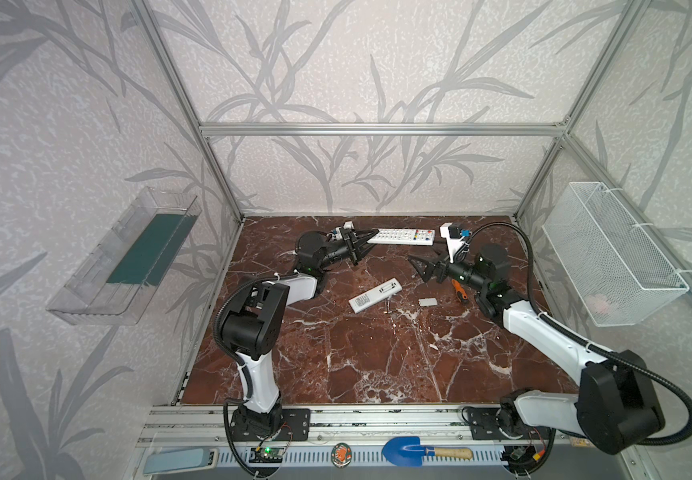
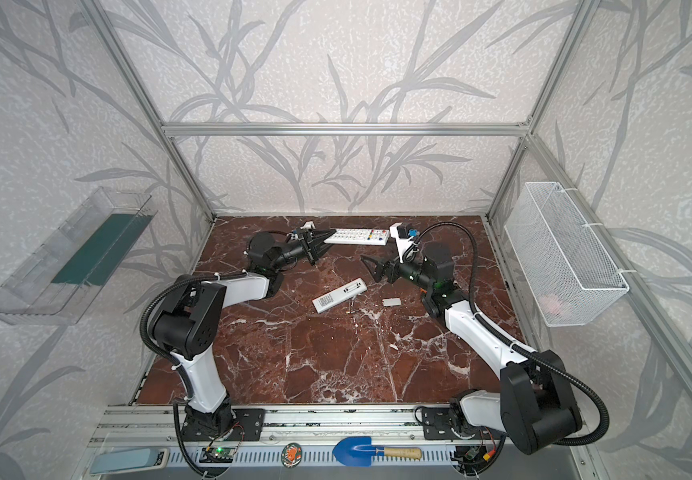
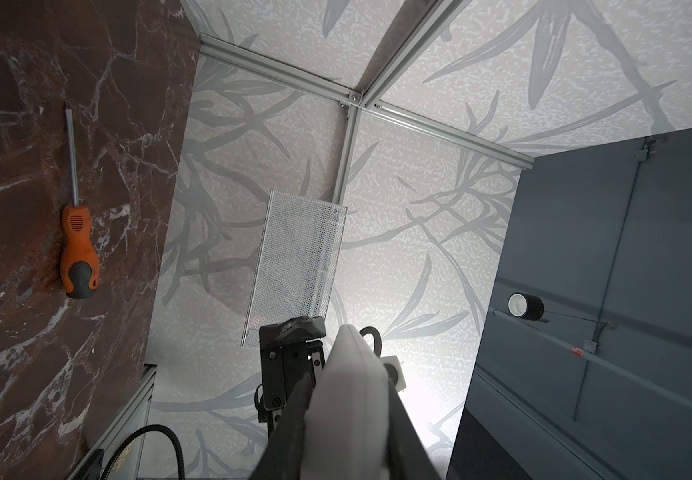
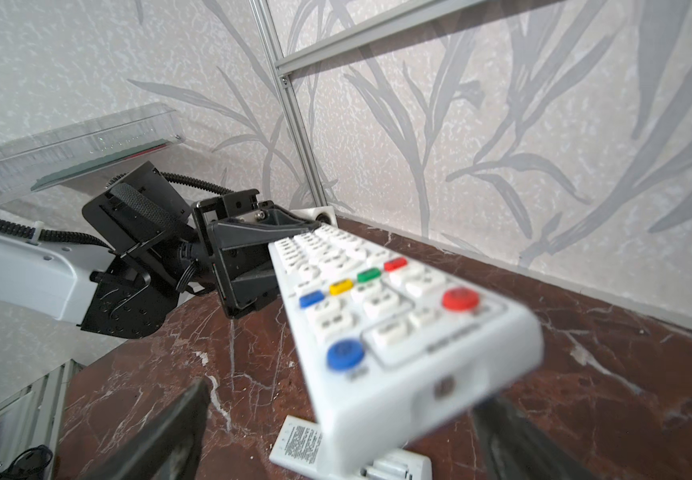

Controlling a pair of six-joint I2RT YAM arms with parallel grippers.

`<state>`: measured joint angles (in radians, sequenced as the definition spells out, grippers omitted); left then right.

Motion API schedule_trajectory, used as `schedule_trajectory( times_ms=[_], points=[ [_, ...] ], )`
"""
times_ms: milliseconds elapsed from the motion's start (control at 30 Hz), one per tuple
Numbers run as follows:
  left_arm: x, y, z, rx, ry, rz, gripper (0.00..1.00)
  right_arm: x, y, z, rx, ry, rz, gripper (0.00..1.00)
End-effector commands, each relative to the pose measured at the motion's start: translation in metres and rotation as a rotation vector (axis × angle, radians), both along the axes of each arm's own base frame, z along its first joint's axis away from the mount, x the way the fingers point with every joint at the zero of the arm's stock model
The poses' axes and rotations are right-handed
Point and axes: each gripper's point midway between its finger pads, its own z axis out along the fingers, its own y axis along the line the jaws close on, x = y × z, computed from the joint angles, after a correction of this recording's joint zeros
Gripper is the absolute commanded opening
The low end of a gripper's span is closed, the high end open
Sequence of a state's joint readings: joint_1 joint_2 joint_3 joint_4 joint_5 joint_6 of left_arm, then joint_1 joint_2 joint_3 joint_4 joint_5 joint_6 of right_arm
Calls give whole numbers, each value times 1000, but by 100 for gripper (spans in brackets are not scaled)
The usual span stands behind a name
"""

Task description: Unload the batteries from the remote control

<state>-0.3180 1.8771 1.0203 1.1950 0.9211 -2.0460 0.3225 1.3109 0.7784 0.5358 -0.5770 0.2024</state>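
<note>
two white remotes and two arms over a marbled tabletop (image 1: 377, 365).
mid-tabletop, a face-down remote (image 1: 374, 296) lies with its battery bay uncovered; the batteries (image 2: 352, 307) lie loose just beside it, with a small grey cover (image 1: 427, 302) and an orange screwdriver (image 1: 459, 291) to the right. beyond, the right hand (image 1: 416, 268) is spread wide, holding nothing. farthest, the left hand (image 1: 367, 239) pinches one end of a button-up remote (image 1: 402, 236), raised off the tabletop.
</note>
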Motion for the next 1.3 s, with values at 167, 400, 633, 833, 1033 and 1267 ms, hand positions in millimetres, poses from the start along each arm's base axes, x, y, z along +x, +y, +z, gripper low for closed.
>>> schedule_trajectory(
  times_ms=[167, 400, 633, 833, 1033, 1267],
  points=[
    [-25, -16, 50, -129, -4, -87, 4, 6, 10, 68, 100, -252, 69, 92],
    [-28, -32, 55, -165, -10, -109, 3, 1, 12, 84, 117, -280, 97, 85],
    [-30, -38, 57, -162, -13, -121, 3, -7, 5, 86, 102, -273, 80, 56],
    [-33, -43, 46, -135, 6, -133, 6, -14, -2, 95, 112, -293, 58, 36],
    [-35, -43, 40, -107, -9, -142, 51, -12, -8, 89, 102, -229, 11, 34],
    [-29, -18, -2, 79, -21, -80, 99, -15, -29, 66, -27, -58, -112, 34]
  ],
)
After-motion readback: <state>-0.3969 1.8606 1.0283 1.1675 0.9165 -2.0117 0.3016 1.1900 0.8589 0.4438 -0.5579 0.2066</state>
